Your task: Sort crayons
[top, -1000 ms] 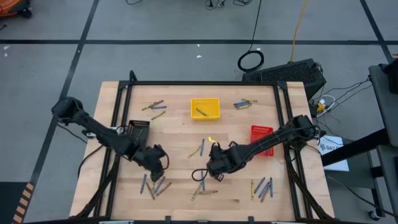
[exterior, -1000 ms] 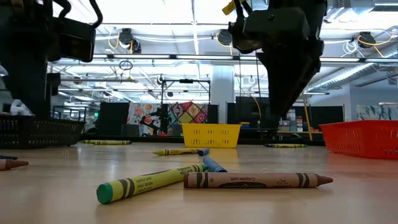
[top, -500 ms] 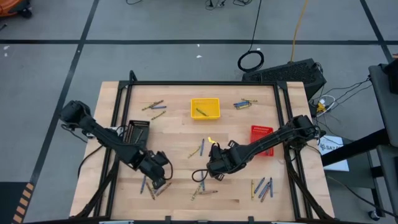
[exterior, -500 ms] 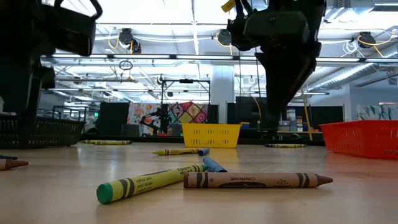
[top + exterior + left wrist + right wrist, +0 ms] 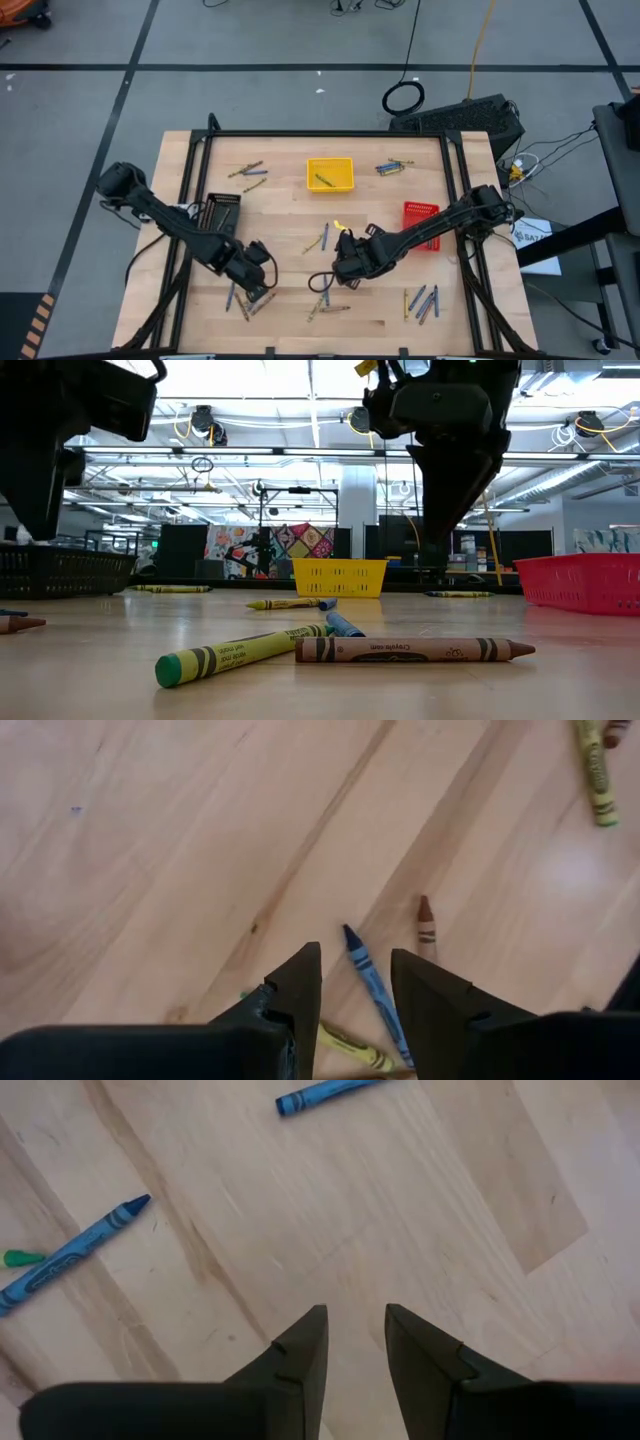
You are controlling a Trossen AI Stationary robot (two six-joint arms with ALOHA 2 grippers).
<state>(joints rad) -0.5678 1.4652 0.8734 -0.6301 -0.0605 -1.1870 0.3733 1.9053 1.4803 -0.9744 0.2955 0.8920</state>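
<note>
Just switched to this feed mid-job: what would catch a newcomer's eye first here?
Crayons lie scattered over the wooden table, with a yellow tray at the far middle and a red tray on the right. Both arms reach low: the left gripper, open, hovers over a blue crayon; the right gripper over bare wood.

Table [image 5: 290,210]: pale wood, smooth, slight sheen. Crayons [image 5: 410,650]: waxy, matt paper wrappers. Yellow tray [image 5: 339,577]: slotted plastic. Gripper fingers [image 5: 300,985]: matt black plastic.

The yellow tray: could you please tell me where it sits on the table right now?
In the high view, the yellow tray sits at the far middle of the table, one crayon inside it, the red tray nearer on its right.
</note>
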